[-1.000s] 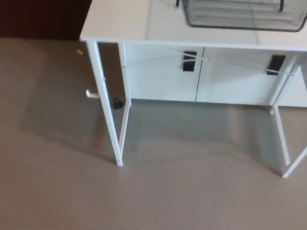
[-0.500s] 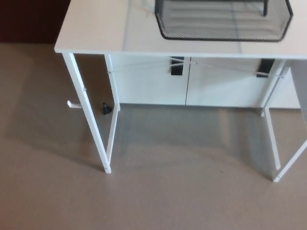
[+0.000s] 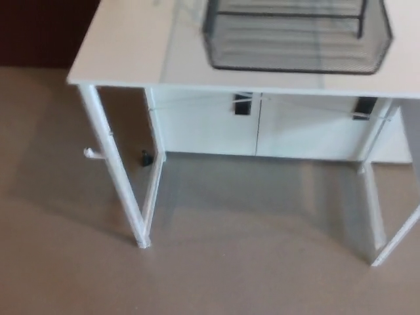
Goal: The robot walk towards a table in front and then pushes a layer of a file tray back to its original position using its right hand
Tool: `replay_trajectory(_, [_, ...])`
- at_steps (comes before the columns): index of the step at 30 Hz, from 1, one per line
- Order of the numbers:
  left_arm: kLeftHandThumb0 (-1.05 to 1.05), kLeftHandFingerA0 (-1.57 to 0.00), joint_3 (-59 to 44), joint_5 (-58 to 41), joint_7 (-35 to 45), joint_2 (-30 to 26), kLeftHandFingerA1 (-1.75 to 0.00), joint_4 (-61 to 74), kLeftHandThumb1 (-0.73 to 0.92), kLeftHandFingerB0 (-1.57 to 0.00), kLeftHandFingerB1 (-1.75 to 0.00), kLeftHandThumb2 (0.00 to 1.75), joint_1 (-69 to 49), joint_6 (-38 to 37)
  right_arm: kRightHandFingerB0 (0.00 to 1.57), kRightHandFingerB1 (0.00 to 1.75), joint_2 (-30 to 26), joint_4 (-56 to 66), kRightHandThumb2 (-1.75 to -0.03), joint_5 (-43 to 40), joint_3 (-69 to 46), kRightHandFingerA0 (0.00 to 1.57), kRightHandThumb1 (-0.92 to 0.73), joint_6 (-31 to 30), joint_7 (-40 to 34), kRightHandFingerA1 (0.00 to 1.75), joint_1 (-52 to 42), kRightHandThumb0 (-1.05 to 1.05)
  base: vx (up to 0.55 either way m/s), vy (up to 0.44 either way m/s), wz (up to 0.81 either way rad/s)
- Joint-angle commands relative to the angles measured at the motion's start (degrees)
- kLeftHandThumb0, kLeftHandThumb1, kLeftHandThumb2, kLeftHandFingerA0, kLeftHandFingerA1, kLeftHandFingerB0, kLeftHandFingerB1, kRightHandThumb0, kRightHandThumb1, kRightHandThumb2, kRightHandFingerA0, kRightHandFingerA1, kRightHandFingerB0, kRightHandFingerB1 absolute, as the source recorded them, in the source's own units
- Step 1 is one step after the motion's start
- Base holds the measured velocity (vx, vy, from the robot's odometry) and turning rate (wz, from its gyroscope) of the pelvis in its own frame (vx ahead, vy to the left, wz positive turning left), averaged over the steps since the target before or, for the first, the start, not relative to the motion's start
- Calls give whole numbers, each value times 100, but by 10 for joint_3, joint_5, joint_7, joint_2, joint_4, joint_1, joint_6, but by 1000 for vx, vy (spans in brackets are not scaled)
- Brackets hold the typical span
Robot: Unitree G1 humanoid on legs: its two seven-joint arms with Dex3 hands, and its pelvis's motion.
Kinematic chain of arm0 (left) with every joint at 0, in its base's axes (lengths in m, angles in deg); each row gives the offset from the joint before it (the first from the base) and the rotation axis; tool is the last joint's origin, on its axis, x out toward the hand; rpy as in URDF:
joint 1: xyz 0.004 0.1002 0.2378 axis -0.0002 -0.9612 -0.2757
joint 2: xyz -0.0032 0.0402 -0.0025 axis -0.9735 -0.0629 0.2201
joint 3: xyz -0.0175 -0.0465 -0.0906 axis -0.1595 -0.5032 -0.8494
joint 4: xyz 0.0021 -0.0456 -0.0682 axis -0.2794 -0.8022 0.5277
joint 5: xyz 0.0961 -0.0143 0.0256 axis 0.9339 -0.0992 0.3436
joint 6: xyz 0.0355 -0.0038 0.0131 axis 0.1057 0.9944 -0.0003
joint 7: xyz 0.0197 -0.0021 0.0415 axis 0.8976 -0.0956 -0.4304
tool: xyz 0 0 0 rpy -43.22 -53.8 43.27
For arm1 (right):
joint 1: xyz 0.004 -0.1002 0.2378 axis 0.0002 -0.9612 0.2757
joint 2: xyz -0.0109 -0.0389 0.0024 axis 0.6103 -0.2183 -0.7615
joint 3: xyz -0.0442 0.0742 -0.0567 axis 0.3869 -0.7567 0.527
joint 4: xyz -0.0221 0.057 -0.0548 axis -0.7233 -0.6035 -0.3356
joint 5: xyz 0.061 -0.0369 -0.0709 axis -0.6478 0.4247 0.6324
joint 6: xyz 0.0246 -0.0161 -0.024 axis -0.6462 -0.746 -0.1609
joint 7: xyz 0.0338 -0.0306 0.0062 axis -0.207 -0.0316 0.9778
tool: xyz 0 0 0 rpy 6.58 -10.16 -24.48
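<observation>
- The floor [image 3: 216,269] filled the lower part of the head view, a plain brownish-grey surface, slightly blurred, with soft shadows falling under the table.
- The table [image 3: 131,46] stood across the top of the view, with a white flat top and thin white legs; its left front leg [image 3: 115,174] came down to the floor at lower left, and another leg [image 3: 394,239] slanted in at the right edge.
- Behind the table legs stood a low white cabinet [image 3: 203,128] with two doors, each door carrying a dark handle [image 3: 242,104] near its top edge.
- The file tray [image 3: 295,42] sat on the table top, toward the right of it and near the front edge. It was made of dark wire mesh, with a rounded front rim and see-through sides. A thin dark bar ran across it higher up, and an upright post showed at its right; the top of the tray was cut off by the picture's edge, so the upper layers could not be made out.
- A small dark object [image 3: 146,157] lay on the floor by the cabinet's left corner, too small to identify.
- A short white stub [image 3: 90,153] stuck out just left of the front leg.
- Neither robot hand showed in the view, so how their fingers stood could not be told.
</observation>
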Motion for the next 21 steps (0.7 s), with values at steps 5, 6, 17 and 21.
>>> replay_trajectory(5, [-36,-58,1,7,-6,-8,-47,0,39,-49,-43,61,2,-4,56,60,-12,-5,-76,9,6,77,-34,12,-1,69,4,-40,104,-94,-3])
replay_trajectory(6, [-36,-59,0,6,-7,-8,-47,-1,39,-49,-43,61,3,-4,57,60,-11,-2,-76,9,7,78,-35,11,-2,69,2,-41,124,0,-4])
replay_trajectory(17, [-36,-58,9,11,-9,-12,-47,3,39,-49,-44,62,6,-7,53,60,-15,0,-78,8,12,76,-35,17,3,69,1,-36,213,128,-2])
replay_trajectory(21, [-38,-58,13,15,-9,-16,-47,0,39,-49,-44,63,8,-7,56,60,-16,-9,-77,9,12,78,-34,17,2,69,7,-37,211,39,6])
